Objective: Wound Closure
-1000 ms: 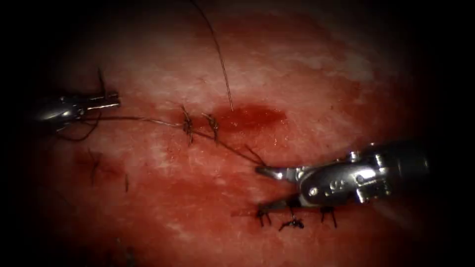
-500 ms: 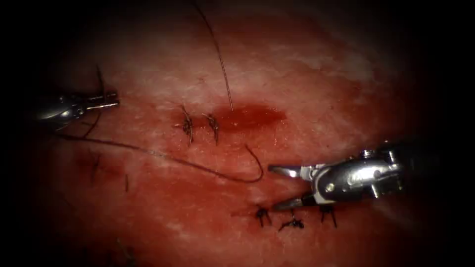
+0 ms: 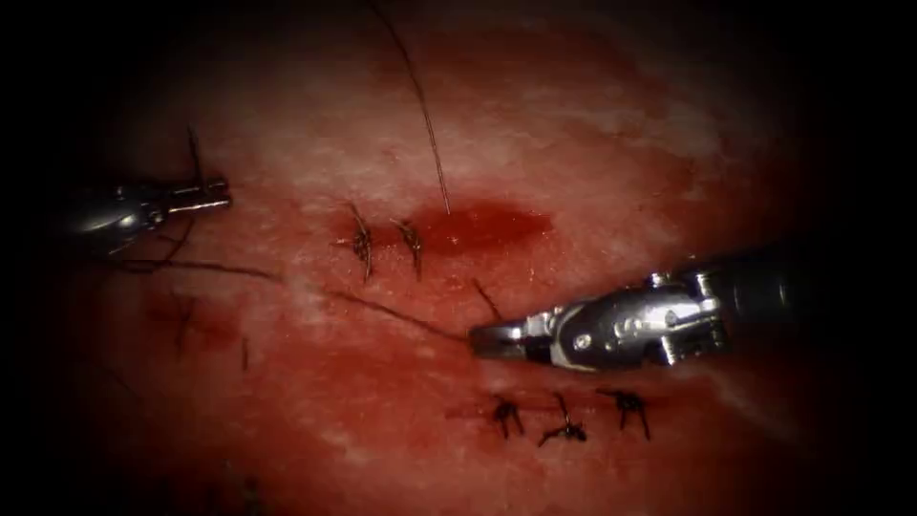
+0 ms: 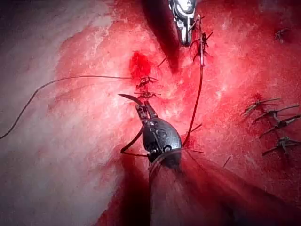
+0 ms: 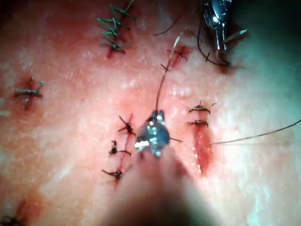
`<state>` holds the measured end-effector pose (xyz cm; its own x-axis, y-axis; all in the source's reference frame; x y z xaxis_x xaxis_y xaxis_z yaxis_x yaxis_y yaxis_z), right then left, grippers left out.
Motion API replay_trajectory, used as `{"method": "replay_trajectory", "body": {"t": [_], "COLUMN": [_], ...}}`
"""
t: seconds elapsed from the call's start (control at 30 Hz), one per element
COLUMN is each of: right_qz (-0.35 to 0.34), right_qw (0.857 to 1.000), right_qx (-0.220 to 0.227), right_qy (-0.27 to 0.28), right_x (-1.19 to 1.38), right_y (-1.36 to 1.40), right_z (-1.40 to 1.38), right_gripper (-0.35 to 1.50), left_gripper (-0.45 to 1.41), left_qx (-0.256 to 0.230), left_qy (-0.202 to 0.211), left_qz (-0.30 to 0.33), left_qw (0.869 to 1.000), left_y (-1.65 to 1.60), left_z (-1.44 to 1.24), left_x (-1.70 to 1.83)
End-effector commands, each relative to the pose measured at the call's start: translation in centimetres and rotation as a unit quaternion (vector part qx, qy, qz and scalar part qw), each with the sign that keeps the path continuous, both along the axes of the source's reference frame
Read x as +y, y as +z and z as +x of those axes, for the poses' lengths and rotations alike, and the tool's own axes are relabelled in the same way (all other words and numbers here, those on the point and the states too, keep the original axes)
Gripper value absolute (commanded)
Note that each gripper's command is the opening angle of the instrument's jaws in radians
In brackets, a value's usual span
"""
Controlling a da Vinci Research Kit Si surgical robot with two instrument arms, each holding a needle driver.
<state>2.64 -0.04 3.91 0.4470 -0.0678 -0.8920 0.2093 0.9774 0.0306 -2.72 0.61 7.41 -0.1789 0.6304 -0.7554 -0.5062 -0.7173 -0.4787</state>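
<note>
Gripping dark thread point(image 3: 382, 311) below the cut: right hand point(image 3: 482, 341), clamped shut. Holding the curved steel needle point(image 4: 129, 98) above red pork tissue point(image 3: 592, 172): left hand point(image 3: 222, 195), closed.

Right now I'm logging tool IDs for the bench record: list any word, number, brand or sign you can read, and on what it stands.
No text can be read.
Right tool: small marks on its metal body in the endoscope view, too blurred to read.
Left tool: a faint mark on its round body in the left wrist view, too small to read.
Tissue, thread and stitches: no writing.
</note>
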Motion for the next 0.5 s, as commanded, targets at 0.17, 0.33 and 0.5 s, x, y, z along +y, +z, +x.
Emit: {"method": "replay_trajectory", "body": {"t": [0.17,0.33,0.5], "right_qz": [0.003,0.010,0.029], "right_qw": [0.999,0.999,0.997], "right_qx": [-0.025,-0.021,0.000], "right_qy": [-0.021,-0.031,-0.067], "right_x": [-0.17,-0.29,-0.50], "right_y": [-0.33,-0.71,-1.15], "right_z": [0.17,0.35,0.55], "right_gripper": [-0.35,-0.35,-0.35], "left_gripper": [-0.42,-0.42,-0.42], "left_qx": [0.000,0.000,0.000], "left_qy": [0.001,0.000,0.000], "left_qz": [0.001,0.001,0.001], "left_qw": [1.000,1.000,1.000], "left_y": [0.06,0.06,0.07], "left_z": [-0.05,-0.05,-0.05], "left_x": [-0.09,-0.09,-0.09]}}
